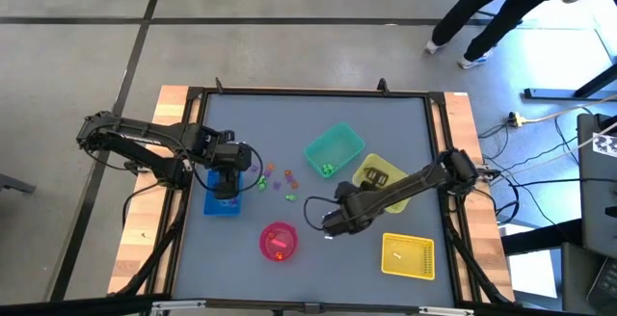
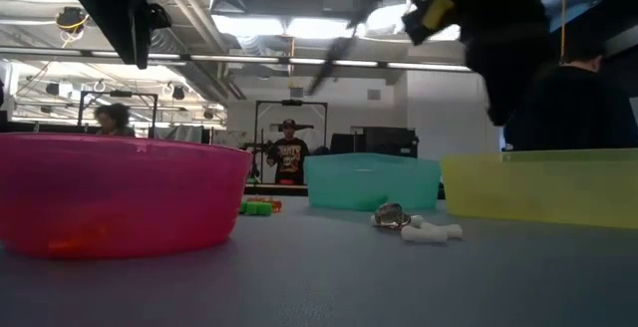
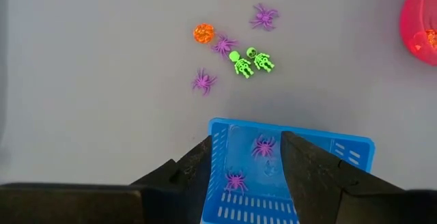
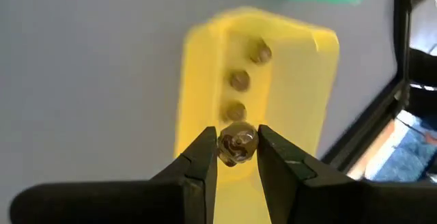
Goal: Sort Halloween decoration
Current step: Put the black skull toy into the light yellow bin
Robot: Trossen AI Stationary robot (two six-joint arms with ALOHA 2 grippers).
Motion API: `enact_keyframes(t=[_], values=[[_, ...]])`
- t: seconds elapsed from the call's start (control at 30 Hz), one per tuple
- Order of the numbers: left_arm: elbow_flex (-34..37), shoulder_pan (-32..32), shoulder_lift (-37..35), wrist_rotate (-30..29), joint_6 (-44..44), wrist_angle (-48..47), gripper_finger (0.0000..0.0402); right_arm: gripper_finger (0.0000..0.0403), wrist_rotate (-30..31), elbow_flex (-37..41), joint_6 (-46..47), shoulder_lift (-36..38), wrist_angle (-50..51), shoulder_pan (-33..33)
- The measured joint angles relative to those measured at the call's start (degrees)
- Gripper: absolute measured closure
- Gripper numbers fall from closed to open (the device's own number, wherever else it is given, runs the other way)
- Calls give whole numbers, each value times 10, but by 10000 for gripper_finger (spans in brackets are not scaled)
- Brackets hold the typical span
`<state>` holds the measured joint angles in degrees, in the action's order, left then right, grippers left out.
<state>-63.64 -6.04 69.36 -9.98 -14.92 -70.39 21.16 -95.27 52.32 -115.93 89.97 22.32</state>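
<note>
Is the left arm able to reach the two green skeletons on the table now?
Probably yes. The left gripper is open above the blue bin, and the green skeletons lie just beyond it on bare table.

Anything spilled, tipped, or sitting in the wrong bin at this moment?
Nothing stands out. The bins stand upright. The blue bin holds only purple spiders, and the yellow bin holds matching dark trinkets. The loose pieces on the table look merely unsorted. The right gripper grips a dark trinket.

Bins: 4 – blue (image 1: 223, 203), green (image 1: 335, 150), 2 yellow (image 1: 379, 176) (image 1: 408, 255). Pink bowl (image 1: 279, 240): 1. Arms: 2.
</note>
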Motion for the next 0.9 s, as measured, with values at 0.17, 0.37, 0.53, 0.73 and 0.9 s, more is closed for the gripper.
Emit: enact_keyframes(t=[0.17,0.37,0.53,0.73,0.9], values=[[0,0,0,0,0,5,245,320,-8,67,2,41,1,-15],[0,0,0,4,0,38,245,320,-8,98,-1,53,1,-35],[0,-4,0,5,11,86,245,320,-5,98,-1,52,0,-44],[0,-15,0,6,37,134,245,312,-13,98,-3,52,0,-44],[0,-29,0,5,50,184,245,271,-13,98,-3,51,0,-43]])
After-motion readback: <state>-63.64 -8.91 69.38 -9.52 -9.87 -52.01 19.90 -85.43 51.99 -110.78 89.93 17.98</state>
